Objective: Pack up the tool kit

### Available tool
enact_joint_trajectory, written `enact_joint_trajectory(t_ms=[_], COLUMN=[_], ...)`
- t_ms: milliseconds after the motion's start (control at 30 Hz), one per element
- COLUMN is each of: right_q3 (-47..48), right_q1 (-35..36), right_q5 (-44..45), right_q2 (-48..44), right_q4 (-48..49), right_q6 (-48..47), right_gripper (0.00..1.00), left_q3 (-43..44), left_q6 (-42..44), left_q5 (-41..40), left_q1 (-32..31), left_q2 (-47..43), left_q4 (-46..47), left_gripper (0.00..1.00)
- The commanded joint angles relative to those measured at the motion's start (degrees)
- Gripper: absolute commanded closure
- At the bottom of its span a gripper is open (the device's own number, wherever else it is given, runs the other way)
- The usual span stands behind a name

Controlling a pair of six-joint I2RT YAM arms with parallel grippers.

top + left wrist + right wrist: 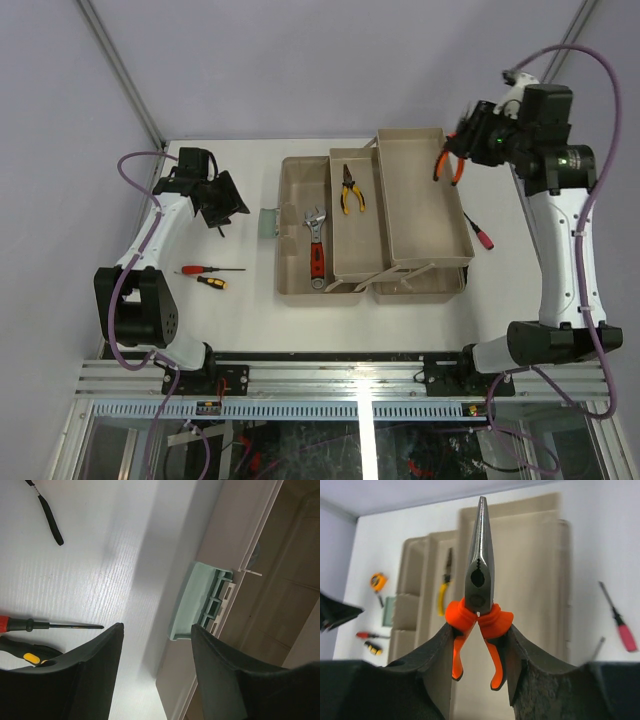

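Right wrist: orange-handled pliers (480, 580) between right fingers (432, 665), over toolbox (540, 555).

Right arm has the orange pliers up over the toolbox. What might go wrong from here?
The right gripper grips the orange pliers only by the handles, so they may swing or slip and land outside the right-hand tray. The left gripper sits open close beside the green latch; a bump might shift the toolbox.
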Motion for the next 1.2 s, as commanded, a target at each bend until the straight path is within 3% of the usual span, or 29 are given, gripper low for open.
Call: enact_joint_trajectory(t_ms=[0, 200, 467, 967, 1167], right_q3=[5.1, 5.3, 0.8, -7.6, -6.8], right_q1=[11.8, 28.3, 39.3, 41.9, 42.0], right_q5=[6.1, 17.5, 27.4, 33.2, 34.8], right_q2=[2.2, 7.4, 12.3, 18.7, 20.7], right_q4=[1.9, 1.3, 1.8, -1.3, -5.2], right_q6=[3.8, 5.5, 9.9, 15.0, 17.5], right_gripper=[1.00, 1.00, 1.00, 1.00, 1.00], left_q3=[0.9, 0.4, -0.2, 0.1, 0.2], left_q6=[-0.4, -0.1, 0.0, 0.1, 0.0], left_q5=[0.7, 0.3, 0.2, 0.5, 0.4], left_q1=[-0.5, -0.6, -0.6, -0.6, -0.6], left_q2=[0.6, -0.2, -0.6, -0.6, -0.6], left_q4=[2.3, 2.3, 2.2, 2.2, 2.2], left_gripper=[0.45, 0.45, 0.45, 0.45, 0.45])
